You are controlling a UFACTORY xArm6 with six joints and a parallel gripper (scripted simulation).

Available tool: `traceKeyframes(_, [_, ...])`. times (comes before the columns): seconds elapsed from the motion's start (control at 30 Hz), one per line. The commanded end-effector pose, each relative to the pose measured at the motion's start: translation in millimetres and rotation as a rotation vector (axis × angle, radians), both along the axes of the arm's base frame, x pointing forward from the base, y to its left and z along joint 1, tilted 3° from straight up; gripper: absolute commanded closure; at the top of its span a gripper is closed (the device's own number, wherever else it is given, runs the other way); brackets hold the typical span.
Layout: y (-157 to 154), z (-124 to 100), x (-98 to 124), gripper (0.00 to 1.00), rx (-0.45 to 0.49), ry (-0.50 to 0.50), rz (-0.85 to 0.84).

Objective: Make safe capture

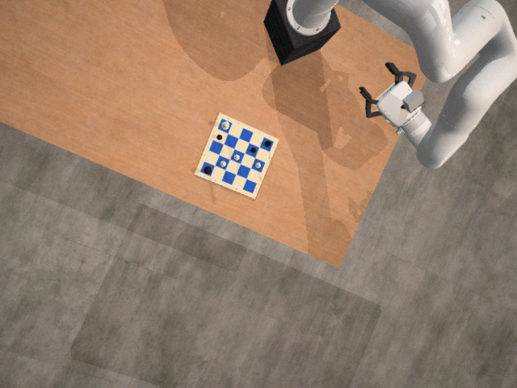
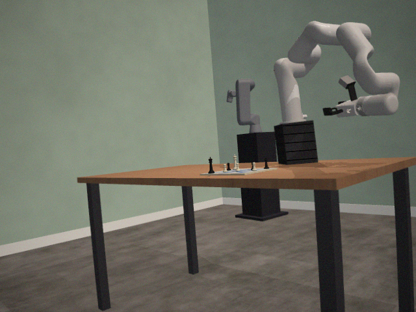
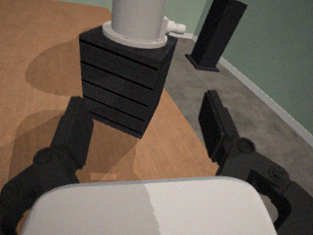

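Observation:
My gripper [image 1: 376,78] [image 2: 325,111] [image 3: 145,107] is open and empty, high and far right of the chessboard [image 1: 217,174] [image 2: 248,173]. A tall white king [image 1: 225,125] [image 2: 234,162] and tall black king [image 1: 207,169] [image 2: 210,166] stand in two corner squares. A small black piece [image 1: 219,137] is beside the white king; another [image 1: 253,149] is near a medium black piece [image 1: 267,143] [image 2: 266,164] in a third corner. White pieces stand centrally [image 1: 237,157], toward the black king [image 1: 223,163] and near the right edge [image 1: 258,165] [image 2: 253,166]. Square labels are unreadable.
The black pedestal [image 1: 302,40] [image 2: 296,142] [image 3: 122,78] of my arm stands at the table's back edge, beyond the board. The wooden table [image 1: 137,95] [image 2: 161,174] [image 3: 59,29] extends around the board. A second grey arm [image 2: 243,102] stands behind the table.

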State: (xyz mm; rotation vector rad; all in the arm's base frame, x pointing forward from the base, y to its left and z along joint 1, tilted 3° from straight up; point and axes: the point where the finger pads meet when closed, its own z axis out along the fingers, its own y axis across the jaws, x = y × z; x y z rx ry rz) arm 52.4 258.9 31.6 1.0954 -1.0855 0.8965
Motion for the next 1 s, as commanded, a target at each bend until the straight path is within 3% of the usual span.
traceKeyframes(0.0, [1.6, 1.7, 3.3, 0.00, 0.021, 0.019, -0.013])
traceKeyframes(0.27, [5.3, 10.1, 29.3, 0.00, 0.177, 0.172, -0.105])
traceKeyframes(0.5, [6.1, 23.2, 69.2, 0.00, 0.424, 0.372, -0.198])
traceKeyframes(0.57, [6.1, 23.2, 69.2, 0.00, 0.424, 0.372, -0.198])
traceKeyframes(0.67, [4.1, 31.0, 91.7, 0.00, 0.565, 0.469, -0.226])
traceKeyframes(0.8, [1.5, 37.0, 108.3, 0.00, 0.670, 0.534, -0.236])
traceKeyframes(0.87, [-2.5, 43.7, 126.3, 0.00, 0.783, 0.598, -0.235])
traceKeyframes(0.97, [-5.0, 47.4, 135.7, 0.00, 0.842, 0.629, -0.231])
